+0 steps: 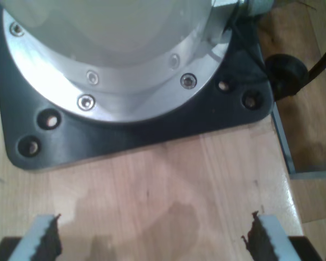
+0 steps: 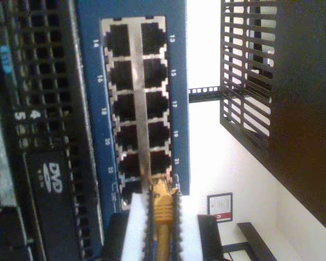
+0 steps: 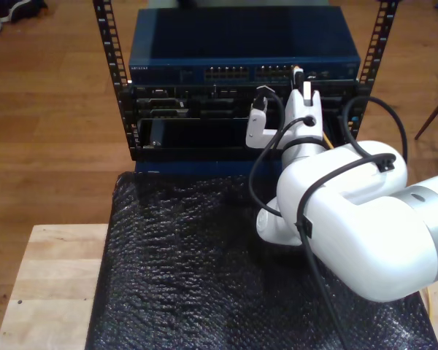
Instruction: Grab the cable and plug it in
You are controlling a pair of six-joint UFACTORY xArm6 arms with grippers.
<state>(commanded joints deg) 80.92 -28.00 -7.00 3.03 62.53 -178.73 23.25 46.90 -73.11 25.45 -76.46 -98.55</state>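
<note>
The yellow-orange cable (image 2: 162,212) is pinched between the fingers of my second gripper (image 2: 160,200), which is shut on it. Its plug tip sits at the mouth of an end port in the blue switch (image 2: 92,81), beside several empty ports (image 2: 152,103); how deep it sits cannot be told. In the exterior view my second gripper (image 3: 301,74) is up against the front of the switch (image 3: 168,69) towards the exterior view's right, and a bit of cable (image 3: 325,140) trails behind the wrist. My first gripper (image 1: 155,239) stands open over bare wood with nothing between its fingers (image 1: 43,239).
A black base plate (image 1: 125,138) with a silver flange lies just ahead of my first gripper on the wooden table (image 1: 168,185). The switch sits in a black rack (image 3: 120,95) above other black units, one with a DVD drive (image 2: 51,179). Black bubble wrap (image 3: 182,270) covers the table.
</note>
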